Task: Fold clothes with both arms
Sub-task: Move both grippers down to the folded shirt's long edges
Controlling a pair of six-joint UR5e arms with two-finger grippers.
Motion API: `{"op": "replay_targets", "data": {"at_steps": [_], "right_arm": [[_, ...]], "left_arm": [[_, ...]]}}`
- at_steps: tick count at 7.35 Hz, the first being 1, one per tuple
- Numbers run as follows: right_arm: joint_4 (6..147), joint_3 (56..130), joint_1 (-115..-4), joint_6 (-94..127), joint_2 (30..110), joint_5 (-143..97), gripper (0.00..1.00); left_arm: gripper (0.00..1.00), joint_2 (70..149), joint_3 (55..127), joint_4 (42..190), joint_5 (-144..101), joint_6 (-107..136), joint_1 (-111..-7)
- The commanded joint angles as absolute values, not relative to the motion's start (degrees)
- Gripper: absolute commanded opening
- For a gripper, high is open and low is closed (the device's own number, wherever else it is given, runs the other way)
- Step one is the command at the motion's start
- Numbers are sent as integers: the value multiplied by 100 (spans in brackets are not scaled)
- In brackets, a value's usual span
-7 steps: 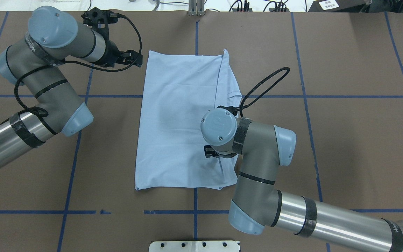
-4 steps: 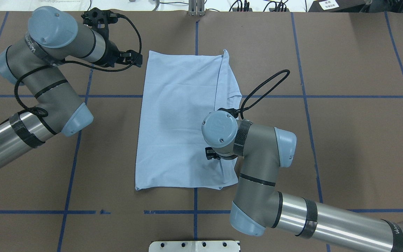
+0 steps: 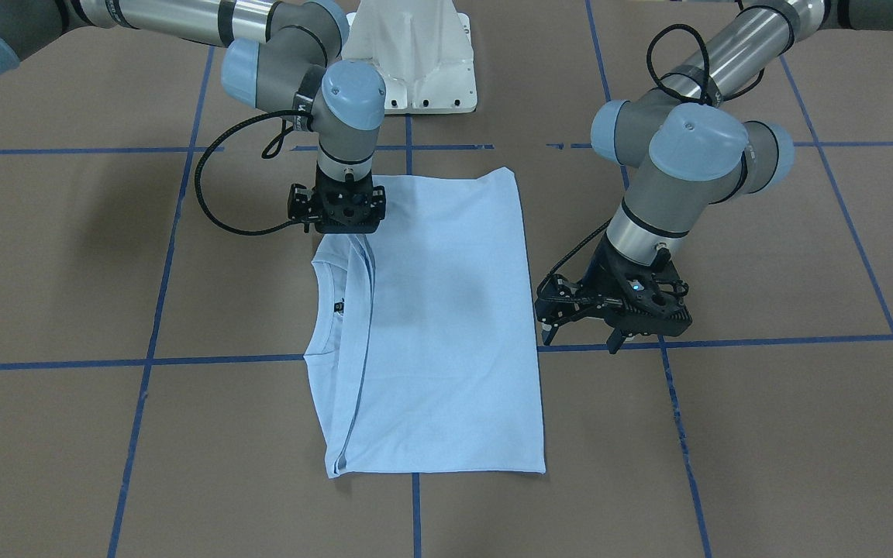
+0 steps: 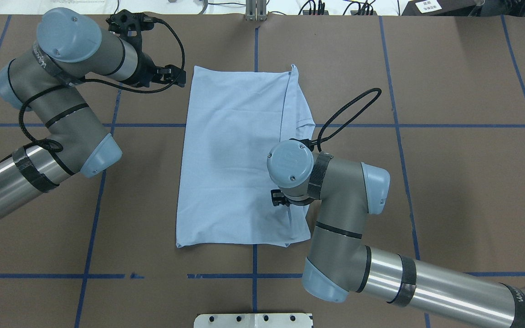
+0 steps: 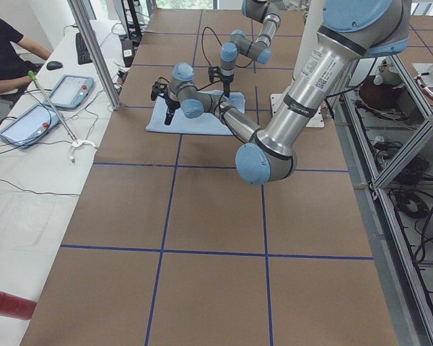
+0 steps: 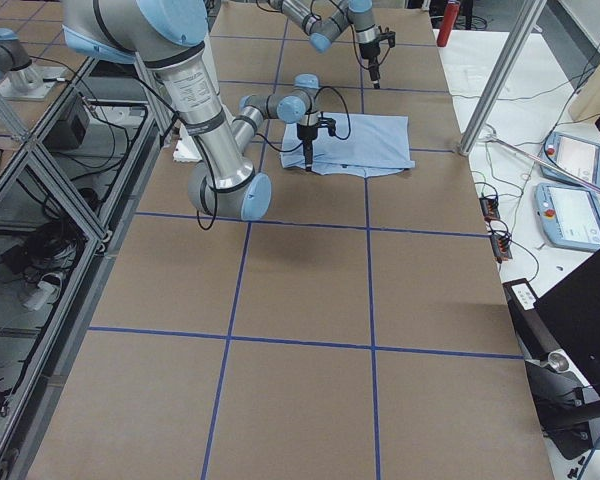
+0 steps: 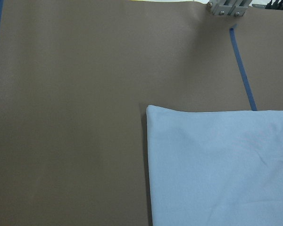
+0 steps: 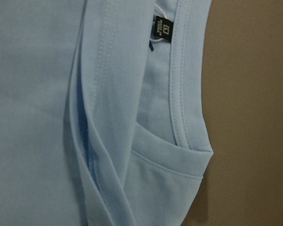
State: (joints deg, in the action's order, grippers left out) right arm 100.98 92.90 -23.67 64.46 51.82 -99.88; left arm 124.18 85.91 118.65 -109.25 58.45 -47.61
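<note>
Overhead view: shirt point(image 4: 230, 155) folded lengthwise at bench point(image 4: 449, 182) centre, collar point(image 8: 181, 70) at 3 o'clock; left arm point(image 4: 71, 118) parked off its 10 o'clock corner, jaws spread, empty, likely keeping clear; right arm point(image 4: 340, 191) over the 4 o'clock edge, probably to grasp it, jaws' state untellable.

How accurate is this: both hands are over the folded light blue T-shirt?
Not quite: only the right hand is over the folded light blue T-shirt; the left hand is beside it, over bare table, as the exterior front-facing view shows.
</note>
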Motion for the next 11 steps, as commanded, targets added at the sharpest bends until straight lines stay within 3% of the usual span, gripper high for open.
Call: {"op": "replay_targets", "data": {"at_steps": [1,7,11], "right_arm": [[10099,9325,-2452,6442,5282,-10046,100],[10081,9527,-2637,6434,5651,-10072,100],[10081,10306,-2970,6486,5590,-10380,100]], "left_arm": [[100,12419,8587,11874,-10925,5853,-4737],[100,12428,8587,11883,-10925,5897,-4667],[100,12437,8665,11874,-10942,6089,-4580]]}}
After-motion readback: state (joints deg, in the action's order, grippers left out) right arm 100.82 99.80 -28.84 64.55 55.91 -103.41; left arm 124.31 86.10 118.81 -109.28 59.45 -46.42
